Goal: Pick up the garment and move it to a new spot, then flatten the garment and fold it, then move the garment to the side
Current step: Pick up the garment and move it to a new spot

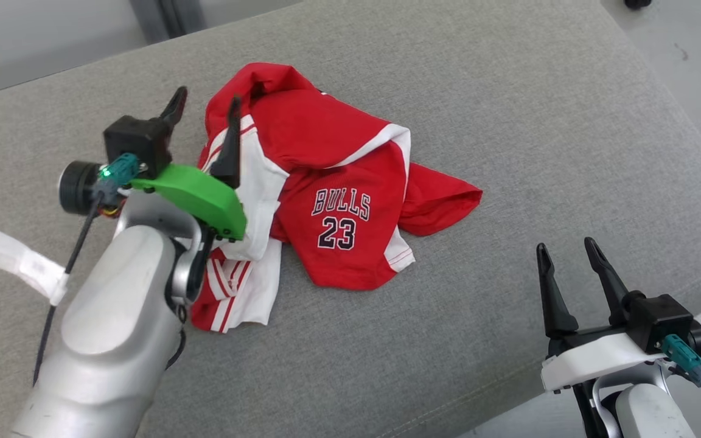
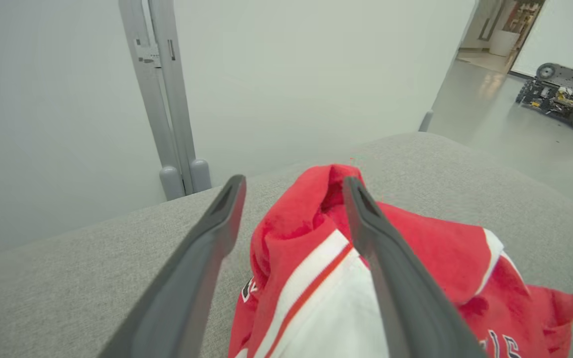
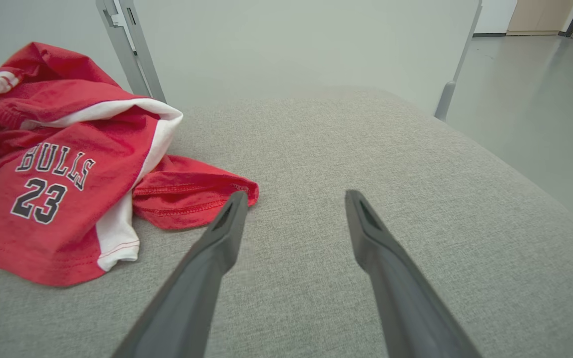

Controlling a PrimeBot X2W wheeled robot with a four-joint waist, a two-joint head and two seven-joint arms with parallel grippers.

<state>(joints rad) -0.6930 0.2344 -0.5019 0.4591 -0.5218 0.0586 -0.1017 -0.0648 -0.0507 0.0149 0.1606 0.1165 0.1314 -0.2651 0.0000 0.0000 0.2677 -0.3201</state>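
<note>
Red and white cloth: one garment (image 1: 332, 146), printed BULLS 23, lies crumpled at the centre of the head view on one grey cushion (image 1: 509, 121). Two grippers show there. The left gripper (image 1: 207, 103) reaches up from the lower left on a slanted forearm, its two fingers spread over the garment's left edge. The right gripper (image 1: 566, 248) stands at the lower right, fingers spread, well apart from the cloth. In the left wrist view, the two spread fingers flank a raised red fold at centre without pinching it. In the right wrist view, two parted fingers point over bare cushion, with the garment at the upper left.
</note>
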